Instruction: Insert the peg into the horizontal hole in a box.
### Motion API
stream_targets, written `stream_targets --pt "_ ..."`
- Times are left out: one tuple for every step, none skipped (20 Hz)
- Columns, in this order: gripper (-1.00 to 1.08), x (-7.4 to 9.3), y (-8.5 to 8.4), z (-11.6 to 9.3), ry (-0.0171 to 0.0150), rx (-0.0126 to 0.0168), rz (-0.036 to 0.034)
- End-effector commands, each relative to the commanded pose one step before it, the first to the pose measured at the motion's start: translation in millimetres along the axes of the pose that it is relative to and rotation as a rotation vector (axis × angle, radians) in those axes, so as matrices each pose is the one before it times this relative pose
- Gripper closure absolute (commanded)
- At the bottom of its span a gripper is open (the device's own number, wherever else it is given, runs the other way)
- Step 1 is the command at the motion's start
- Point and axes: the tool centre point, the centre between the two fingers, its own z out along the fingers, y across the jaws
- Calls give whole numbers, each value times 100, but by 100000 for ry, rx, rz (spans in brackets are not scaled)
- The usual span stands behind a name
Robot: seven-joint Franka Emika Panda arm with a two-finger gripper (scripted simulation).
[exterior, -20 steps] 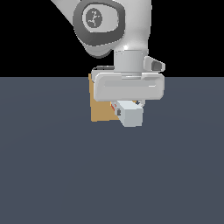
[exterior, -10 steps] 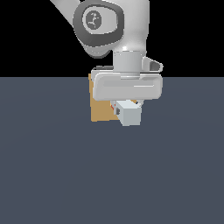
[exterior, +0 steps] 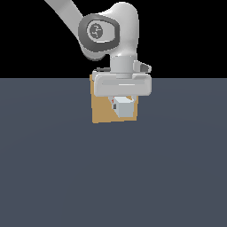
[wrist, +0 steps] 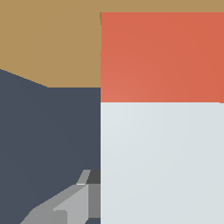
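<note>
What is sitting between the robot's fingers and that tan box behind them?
The peg fills that stretch: in the wrist view its grey-white half is nearest the fingers and its red-orange half reaches up to the box.

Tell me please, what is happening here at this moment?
A simulated arm holds the peg in its end effector, right in front of the tan box. In the wrist view the peg's red half points at the box. The hole is hidden, so whether the peg has entered cannot be told.
</note>
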Motion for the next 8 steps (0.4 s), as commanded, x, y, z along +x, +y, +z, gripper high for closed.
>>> stream_targets --pt "108 1574 165 -337 -54 -637 182" --pt "108 464 18 2 0 0 0" --pt "108 379 19 -30 -7 -48 0" --pt "108 293 30 1 0 0 0" --pt "108 207 37 1 0 0 0" --pt "108 122 43 0 0 0 0" --pt "108 41 40 0 0 0 0" --pt "108 2 15 0 0 0 0"
